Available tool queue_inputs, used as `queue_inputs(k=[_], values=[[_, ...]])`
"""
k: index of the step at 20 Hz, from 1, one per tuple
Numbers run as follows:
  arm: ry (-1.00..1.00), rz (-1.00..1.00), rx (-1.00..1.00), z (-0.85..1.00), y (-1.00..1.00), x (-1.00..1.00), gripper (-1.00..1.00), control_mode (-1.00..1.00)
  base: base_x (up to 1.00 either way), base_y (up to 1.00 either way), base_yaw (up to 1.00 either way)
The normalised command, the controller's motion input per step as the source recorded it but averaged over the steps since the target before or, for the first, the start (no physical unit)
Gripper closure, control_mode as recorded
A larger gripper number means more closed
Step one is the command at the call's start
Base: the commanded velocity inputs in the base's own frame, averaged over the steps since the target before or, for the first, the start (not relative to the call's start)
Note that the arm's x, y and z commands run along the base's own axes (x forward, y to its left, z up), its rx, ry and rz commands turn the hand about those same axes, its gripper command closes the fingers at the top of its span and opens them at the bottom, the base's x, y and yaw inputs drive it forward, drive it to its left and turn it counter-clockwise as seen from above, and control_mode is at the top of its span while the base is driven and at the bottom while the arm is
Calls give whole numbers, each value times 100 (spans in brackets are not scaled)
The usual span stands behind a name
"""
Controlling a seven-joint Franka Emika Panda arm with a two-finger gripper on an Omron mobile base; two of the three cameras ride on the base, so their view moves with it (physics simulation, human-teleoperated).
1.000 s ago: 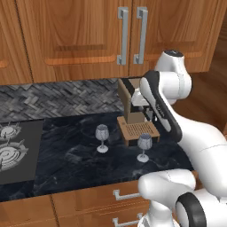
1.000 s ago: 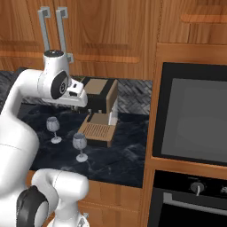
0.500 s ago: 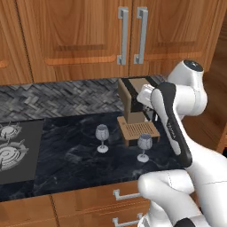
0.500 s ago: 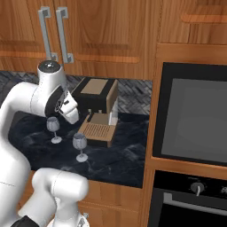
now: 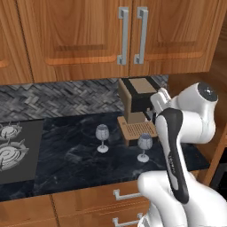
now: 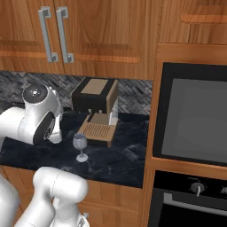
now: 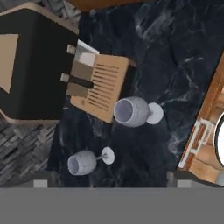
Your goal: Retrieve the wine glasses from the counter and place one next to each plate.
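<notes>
Now | jaws wide open, empty | coffee machine (image 5: pixel 138 103) just beside nearer wine glass (image 5: pixel 144 146) | counter (image 5: pixel 71 150)

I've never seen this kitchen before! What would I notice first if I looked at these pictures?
Probably the big white robot arm bending over the black counter at the front right. Next, two little wine glasses standing upright on the counter, one just in front of the brown and black coffee machine by the wall. A grey gas hob sits at the left end.
</notes>
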Motion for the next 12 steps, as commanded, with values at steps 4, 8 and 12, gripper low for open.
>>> queue_inputs(k=[4,8,12], values=[[0,-46,65,-9,-1,-28,-100,-100,0,0,0],[1,-27,57,-21,0,-22,-100,-100,0,0,0],[16,-7,33,-14,-10,0,-100,-100,0,0,0]])
